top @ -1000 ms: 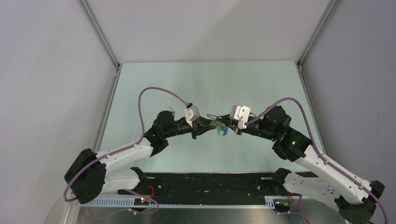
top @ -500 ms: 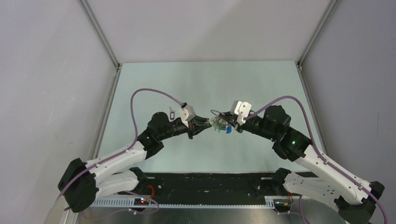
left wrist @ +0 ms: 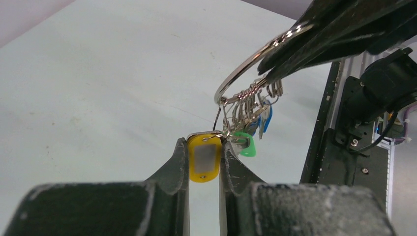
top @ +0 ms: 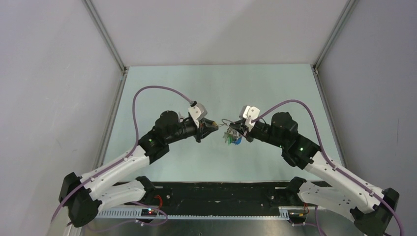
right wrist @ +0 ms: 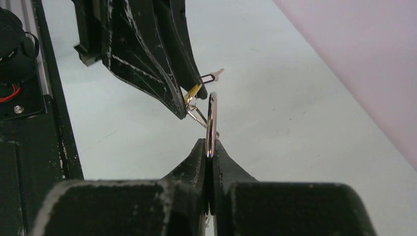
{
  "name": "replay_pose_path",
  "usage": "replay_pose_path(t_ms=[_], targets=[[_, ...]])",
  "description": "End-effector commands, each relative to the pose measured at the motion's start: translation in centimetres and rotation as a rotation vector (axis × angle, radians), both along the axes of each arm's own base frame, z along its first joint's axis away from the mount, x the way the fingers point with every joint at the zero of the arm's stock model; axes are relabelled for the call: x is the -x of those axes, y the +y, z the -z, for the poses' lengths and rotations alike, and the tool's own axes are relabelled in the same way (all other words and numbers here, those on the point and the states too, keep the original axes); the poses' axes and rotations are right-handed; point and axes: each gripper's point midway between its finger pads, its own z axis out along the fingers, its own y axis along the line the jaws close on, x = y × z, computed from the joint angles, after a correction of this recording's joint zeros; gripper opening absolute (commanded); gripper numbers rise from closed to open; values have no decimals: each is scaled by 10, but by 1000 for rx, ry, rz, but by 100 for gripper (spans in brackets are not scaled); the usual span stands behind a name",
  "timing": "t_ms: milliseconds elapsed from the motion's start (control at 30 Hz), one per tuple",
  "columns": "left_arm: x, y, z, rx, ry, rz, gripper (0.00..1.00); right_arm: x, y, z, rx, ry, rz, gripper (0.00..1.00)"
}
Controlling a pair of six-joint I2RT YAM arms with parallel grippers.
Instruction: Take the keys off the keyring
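Observation:
Above the middle of the table hangs the silver keyring (left wrist: pixel 244 65), my two grippers meeting at it. My right gripper (right wrist: pixel 210 147) is shut on the ring's wire (right wrist: pixel 211 115), seen edge-on between its tips. My left gripper (left wrist: pixel 204 143) is shut on the yellow key (left wrist: pixel 204 160), which still hangs from the ring by a small loop. The other keys, among them a green one (left wrist: pixel 245 146) and a blue one (left wrist: pixel 266 118), dangle in a bunch (top: pixel 231 137) under the ring. In the top view, left gripper (top: pixel 215 127) and right gripper (top: pixel 235 127) face each other tip to tip.
The pale green table (top: pixel 162 88) lies beneath the held ring. A black base rail (top: pixel 221 191) runs along the near edge. Grey walls and metal frame posts (top: pixel 105 37) close in the left, right and back sides.
The left gripper has drawn back a little to the left, the right gripper has sunk lower, and the arms' elbows have swung. The left jaws have eased very slightly; both grips hold.

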Motion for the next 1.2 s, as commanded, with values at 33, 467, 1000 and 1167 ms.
replay_pose_path(t_ms=[33, 467, 1000, 1167], targets=[[5, 7, -21, -47, 43, -16, 0, -7, 8, -2, -74, -2, 5, 0], [8, 30, -47, -136, -24, -49, 0, -1, 27, 48, -43, 140, -89, 36], [21, 26, -68, -154, -43, 43, 0, 20, 50, 23, -161, 23, -303, 46], [24, 21, -76, -130, -12, 59, 0, 12, 55, 17, -218, -14, -267, 46]])
